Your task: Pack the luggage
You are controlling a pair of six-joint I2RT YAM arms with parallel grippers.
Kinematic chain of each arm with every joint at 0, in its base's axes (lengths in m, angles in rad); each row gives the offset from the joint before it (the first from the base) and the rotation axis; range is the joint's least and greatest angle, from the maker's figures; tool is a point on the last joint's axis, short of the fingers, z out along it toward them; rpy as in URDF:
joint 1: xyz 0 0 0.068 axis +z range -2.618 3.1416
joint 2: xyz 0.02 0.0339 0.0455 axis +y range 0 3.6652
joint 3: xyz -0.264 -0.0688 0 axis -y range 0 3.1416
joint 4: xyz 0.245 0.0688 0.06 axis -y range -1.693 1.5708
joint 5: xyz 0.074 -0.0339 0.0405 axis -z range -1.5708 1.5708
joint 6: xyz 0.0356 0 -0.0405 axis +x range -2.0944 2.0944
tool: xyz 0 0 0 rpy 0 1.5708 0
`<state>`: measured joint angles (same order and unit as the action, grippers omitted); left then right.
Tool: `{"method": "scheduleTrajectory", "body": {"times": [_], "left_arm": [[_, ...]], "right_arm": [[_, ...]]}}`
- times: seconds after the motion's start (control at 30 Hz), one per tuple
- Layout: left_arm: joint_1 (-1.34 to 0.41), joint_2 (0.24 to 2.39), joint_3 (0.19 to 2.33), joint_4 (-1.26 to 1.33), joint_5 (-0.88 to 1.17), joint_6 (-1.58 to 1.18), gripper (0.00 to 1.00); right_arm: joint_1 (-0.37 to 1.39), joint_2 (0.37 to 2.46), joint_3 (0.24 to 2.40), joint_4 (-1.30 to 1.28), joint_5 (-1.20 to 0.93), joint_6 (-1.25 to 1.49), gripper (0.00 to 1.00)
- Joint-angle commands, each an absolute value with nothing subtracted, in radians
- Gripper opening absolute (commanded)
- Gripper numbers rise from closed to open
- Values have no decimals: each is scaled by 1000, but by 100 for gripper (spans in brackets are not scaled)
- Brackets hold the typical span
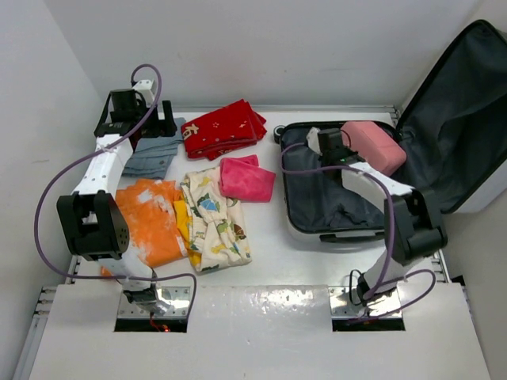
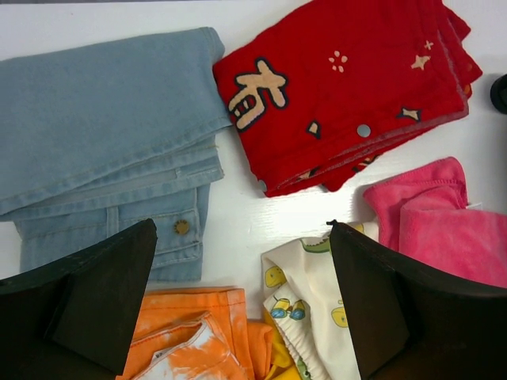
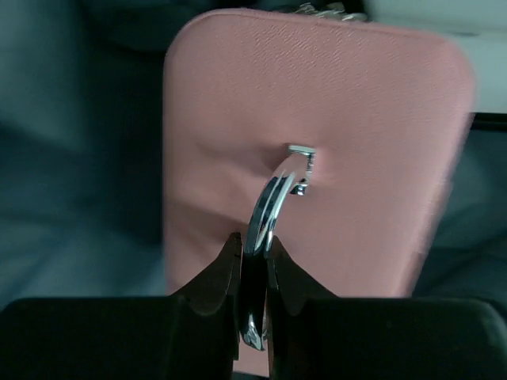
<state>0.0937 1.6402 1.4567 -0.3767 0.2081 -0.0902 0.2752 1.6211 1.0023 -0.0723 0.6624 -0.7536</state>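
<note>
Salmon-pink grained leatherette covers a small round-cornered box (image 3: 317, 103), which is inside the open luggage (image 1: 451, 134), toward its 1 o'clock corner. The right gripper (image 3: 253, 265) pinches the box's curved, shiny metal handle (image 3: 268, 207) tight between its black fingers. The luggage lies at 3 o'clock on the glossy white table (image 1: 269, 261), its soft dark grey lining rumpled and its lid leaning back at 2 o'clock. At 10 o'clock the left gripper (image 2: 242, 229) hangs empty with its black wedge-shaped jaws spread wide over folded clothes: pale denim jeans (image 2: 103, 119), a red printed cloth (image 2: 348, 87), a fluffy pink towel (image 2: 444, 229), a cream patterned garment (image 2: 309, 293) and an orange tie-dye piece (image 2: 198, 328).
</note>
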Motion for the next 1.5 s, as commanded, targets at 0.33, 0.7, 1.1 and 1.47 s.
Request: {"method": "scheduleTrajectory", "body": {"times": [0.33,0.7,1.1,1.47], "left_arm": [[109,1621,1486,-345,222,-114,95],[-64,1499,1393,-177,432,-135,81],[-523,1791,1552,-32,453,-383,15],[-739,2301,2087,-84,311,-583,8]], "right_arm": [[333,1855,1393,-762,308,-143,57],[247,1671,1657,-968,69,-84,66],[-57,1666,1637,-617,354,-178,0],[-245,1874,1689,-555,177,-210,0]]}}
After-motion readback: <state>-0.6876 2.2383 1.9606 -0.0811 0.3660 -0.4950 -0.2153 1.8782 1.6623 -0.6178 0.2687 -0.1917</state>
